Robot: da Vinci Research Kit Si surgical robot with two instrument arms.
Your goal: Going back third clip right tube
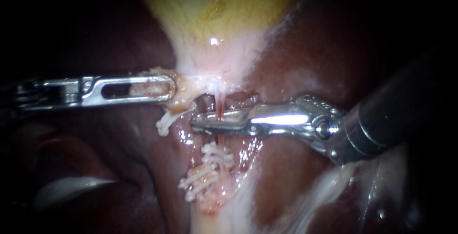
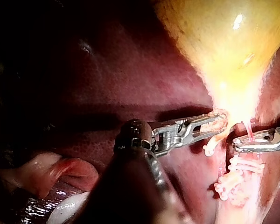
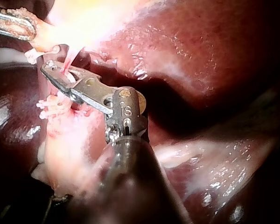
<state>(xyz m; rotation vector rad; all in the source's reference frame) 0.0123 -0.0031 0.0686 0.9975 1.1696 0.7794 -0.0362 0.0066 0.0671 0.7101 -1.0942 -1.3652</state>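
Endoscope view shows the hand of the right instrument (image 1: 219, 122) a slit open astride the right tube (image 1: 220, 104) above two clips (image 1: 217, 157), the left instrument (image 1: 168, 89) clamping the gallbladder (image 1: 214, 10), so backing off likely needs a straight withdrawal.

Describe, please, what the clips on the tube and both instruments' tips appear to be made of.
The clips look like white plastic, matt and ribbed, though that is not certain. The left instrument and the right instrument look like polished steel: silver-grey with bright glints.
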